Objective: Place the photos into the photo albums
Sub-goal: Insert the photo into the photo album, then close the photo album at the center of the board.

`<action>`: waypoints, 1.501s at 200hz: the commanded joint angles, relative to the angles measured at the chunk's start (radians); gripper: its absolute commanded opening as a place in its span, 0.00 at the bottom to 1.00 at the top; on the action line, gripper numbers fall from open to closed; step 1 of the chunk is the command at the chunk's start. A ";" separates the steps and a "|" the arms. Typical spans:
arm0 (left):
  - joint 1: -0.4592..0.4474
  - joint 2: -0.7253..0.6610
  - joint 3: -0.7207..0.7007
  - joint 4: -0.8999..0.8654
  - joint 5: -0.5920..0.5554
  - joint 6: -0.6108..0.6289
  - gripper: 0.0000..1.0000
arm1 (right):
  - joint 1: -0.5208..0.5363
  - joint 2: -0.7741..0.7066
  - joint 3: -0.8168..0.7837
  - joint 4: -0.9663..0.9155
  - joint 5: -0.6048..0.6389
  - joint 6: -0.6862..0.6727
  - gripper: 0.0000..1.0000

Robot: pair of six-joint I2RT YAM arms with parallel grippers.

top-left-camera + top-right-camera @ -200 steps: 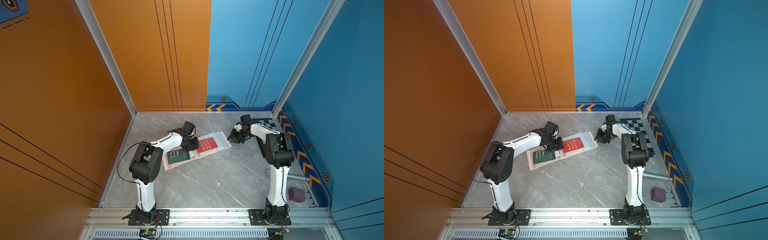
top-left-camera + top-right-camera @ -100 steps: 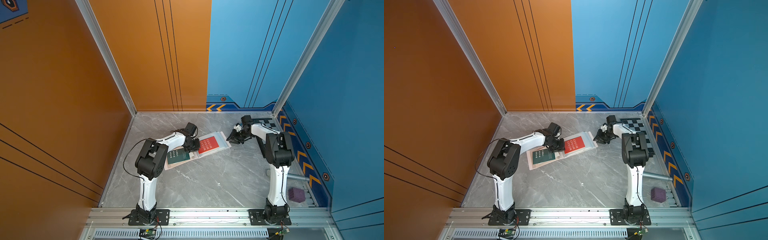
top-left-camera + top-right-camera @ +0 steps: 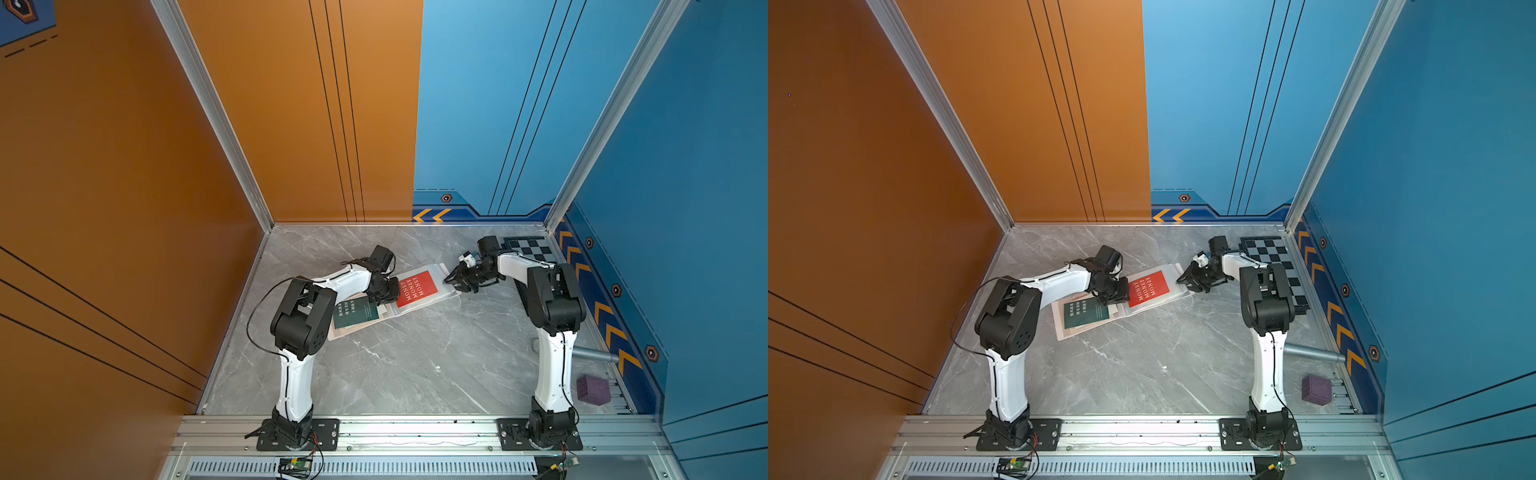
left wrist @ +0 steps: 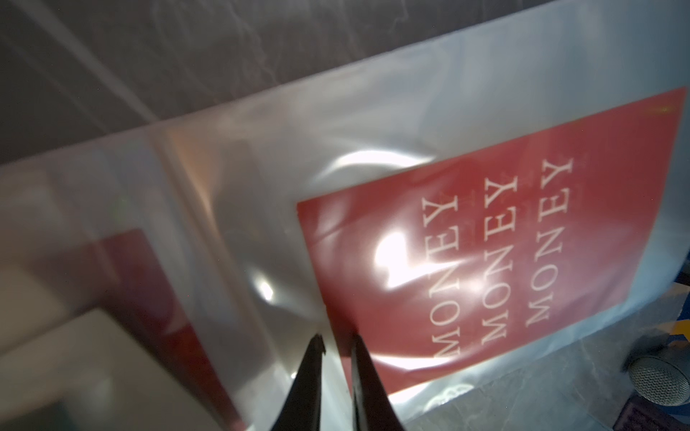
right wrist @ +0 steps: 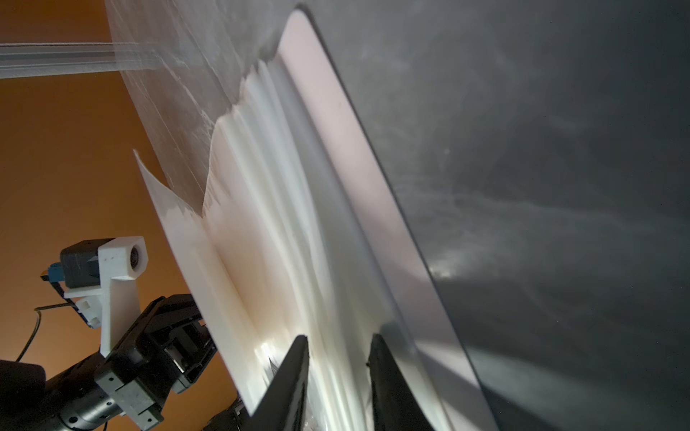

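Item: album (image 3: pixel 441 276), lying open on the surface (image 3: pixel 415 365); red card (image 3: pixel 417 288) sitting on the half nearer the right hand, seemingly under clear film (image 4: pixel 261 186); green card (image 3: pixel 355 311) lying on the opposite half.
Left hand (image 4: pixel 337 337): jaws standing a sliver apart at the red card's corner; whether pinching film or card, cannot tell.
Right hand (image 5: pixel 339 337): jaws standing part-way apart, straddling the pages (image 5: pixel 269 224); grip uncertain.
Risks: slick film slipping free; card corner catching and buckling; loose pages fanning shut; album sliding if nothing is pinning it.

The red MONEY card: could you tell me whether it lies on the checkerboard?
No, the red MONEY card lies on the open photo album, apart from the checkerboard.
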 commanded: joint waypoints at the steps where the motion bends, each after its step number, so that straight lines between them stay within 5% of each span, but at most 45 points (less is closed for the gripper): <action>1: -0.001 -0.019 -0.039 -0.021 -0.018 0.020 0.19 | -0.019 -0.154 -0.054 -0.015 0.122 0.006 0.30; 39: 0.005 -0.103 -0.039 -0.022 -0.011 0.029 0.23 | -0.042 -0.305 -0.146 -0.036 0.216 -0.006 0.36; 67: 0.003 -0.151 -0.031 -0.021 -0.005 0.032 0.26 | 0.054 -0.379 -0.207 -0.024 0.177 0.045 0.46; 113: 0.030 -0.269 -0.091 -0.012 -0.043 0.043 0.32 | 0.347 -0.455 -0.476 0.549 0.201 0.522 0.58; 140: 0.092 -0.367 -0.223 0.046 -0.049 0.014 0.32 | 0.488 -0.427 -0.592 0.852 0.354 0.758 0.58; 224: 0.259 -0.695 -0.620 0.233 -0.004 -0.059 0.32 | 0.745 -0.278 -0.616 1.059 0.710 0.996 0.58; 300: 0.336 -0.846 -0.749 0.232 0.046 -0.041 0.32 | 0.825 -0.144 -0.576 1.088 0.971 1.085 0.56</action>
